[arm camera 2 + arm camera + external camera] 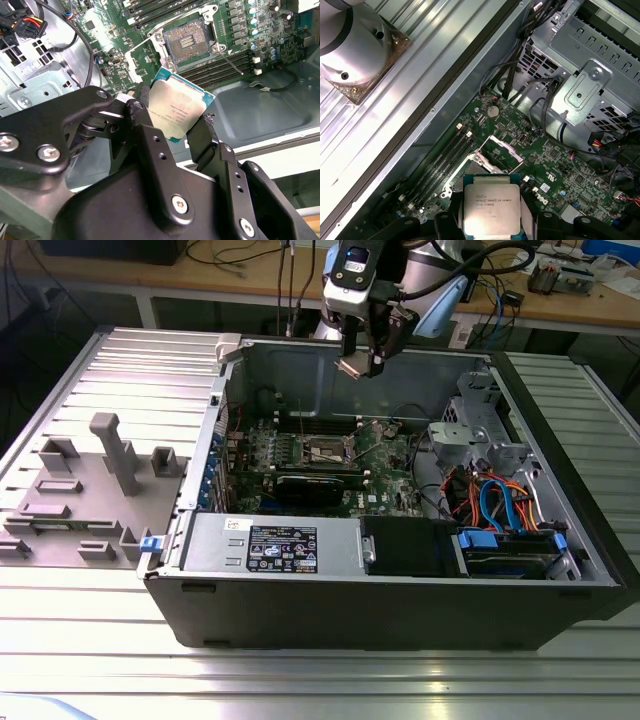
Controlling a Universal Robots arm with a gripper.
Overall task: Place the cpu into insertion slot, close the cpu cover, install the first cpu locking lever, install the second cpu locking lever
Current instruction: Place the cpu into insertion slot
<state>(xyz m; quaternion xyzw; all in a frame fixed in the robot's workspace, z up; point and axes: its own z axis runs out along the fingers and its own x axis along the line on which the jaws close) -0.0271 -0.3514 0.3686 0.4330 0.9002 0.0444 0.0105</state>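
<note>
cpu (177, 107): a flat square chip with a silver-grey metal top and a tan-green edge. It is held in the air, higher than the insertion slot (187, 42) and apart from it.
cpu in the other views: a small pale square at the tool's tip in the exterior view (352, 367). In the first wrist view its metal top faces the camera (491, 209).
gripper (175, 107): its black fingers (142, 100) are closed narrowly on two opposite edges of the cpu, one finger on each side. In the exterior view it hangs above the insertion slot (365, 360).
insertion slot: a dark square socket with a silver rim, its contact field exposed in the second wrist view. In the exterior view it sits low inside the case (322, 450). In the first wrist view it lies just beyond the held chip (470, 169).
cpu cover (504, 148): a thin silver frame, tilted up at one edge of the insertion slot and not lying flat on it.
lever (229, 61): a thin metal rod angling away from a corner of the insertion slot, across the memory slots (220, 67).
motherboard (385, 455): a green board surrounding the insertion slot.
computer case (400, 610): a dark, open box enclosing the insertion slot.
grey fixture (110, 460): outside the case, well apart from the insertion slot, toward the exterior view's left.
</note>
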